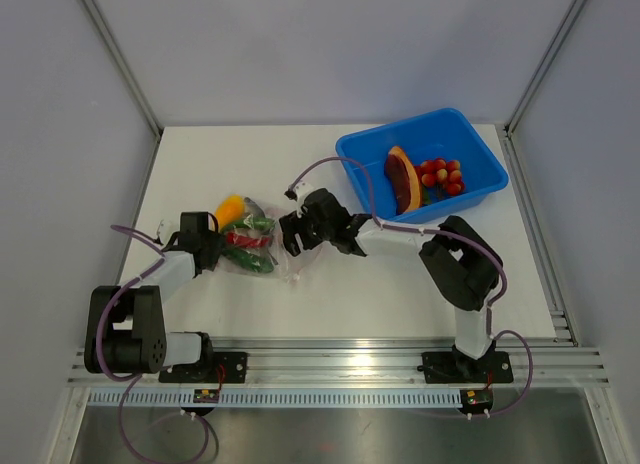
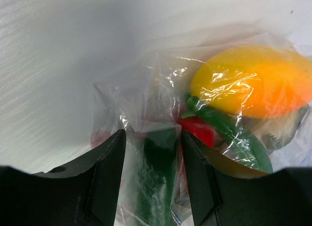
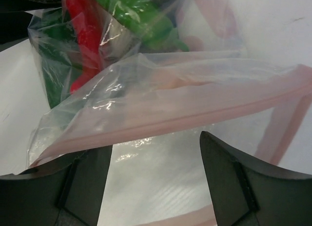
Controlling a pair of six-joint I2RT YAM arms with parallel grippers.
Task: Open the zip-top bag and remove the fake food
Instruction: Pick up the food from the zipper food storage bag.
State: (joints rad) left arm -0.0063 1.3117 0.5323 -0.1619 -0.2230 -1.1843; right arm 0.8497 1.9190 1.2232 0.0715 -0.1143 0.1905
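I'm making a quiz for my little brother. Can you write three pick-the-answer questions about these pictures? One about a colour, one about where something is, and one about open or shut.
1. What colour is the bin? A red, B blue, C green.
2. Where is the yellow fruit? A beside the bin, B in the bin, C inside the clear bag.
3. How are the right jaws? A wide apart, B squeezed shut, C clamped on the bin.

Answers:
1 B, because the top view shows it bright blue.
2 C, because crinkly plastic covers the fruit.
3 A, because a wide gap shows between them.
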